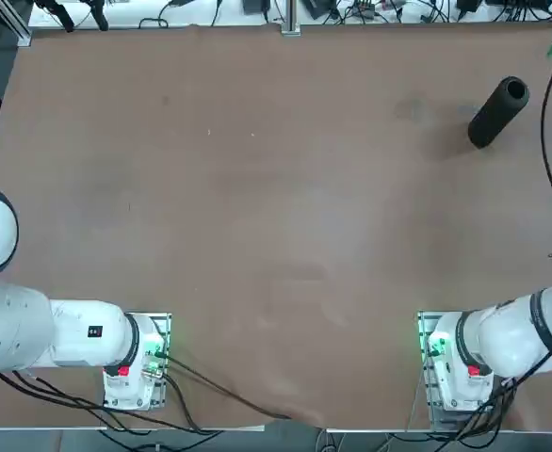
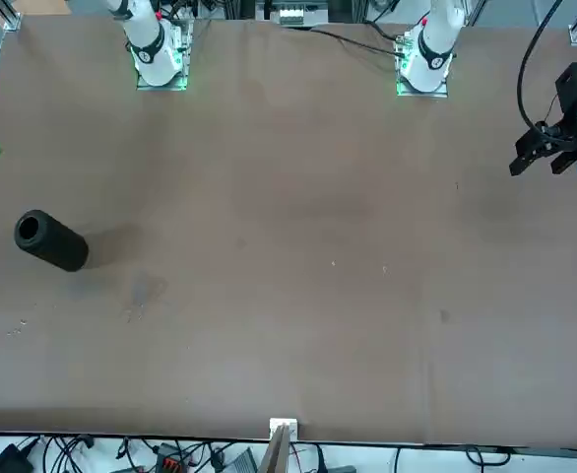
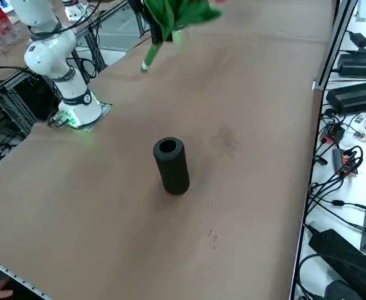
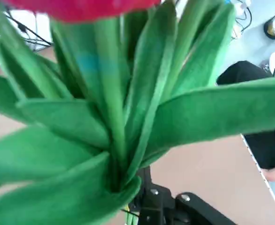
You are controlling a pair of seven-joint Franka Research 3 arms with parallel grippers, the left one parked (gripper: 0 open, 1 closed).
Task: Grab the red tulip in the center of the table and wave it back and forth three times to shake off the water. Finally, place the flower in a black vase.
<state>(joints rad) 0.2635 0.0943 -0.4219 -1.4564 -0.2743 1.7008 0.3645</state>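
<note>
The vase (image 3: 172, 165) is seen standing upright, mouth up, near the middle of the right side view; in the top view it sits in the upper right on the table (image 1: 257, 235). And here's the tulip (image 3: 183, 11), held at the top of the right side view, with its stem end (image 3: 148, 63) slanting down and to the left in that frame. That end is the one to watch: it hangs up-frame of the vase and a little left of the mouth, while in the top view it peeks in at the upper right corner, beyond the vase. The two are apart, and the stem's long axis is tilted against the upright vase. The right gripper (image 4: 158, 199) is clenched on the tulip, leaves spreading around the fingers. The right arm is the nearer one, reaching out past the right edge of the top view. Whether the shakes are complete can't be judged; for the placing, the stem would need to be brought over the mouth and straightened, or the rim might be clipped and the vase toppled.
</note>
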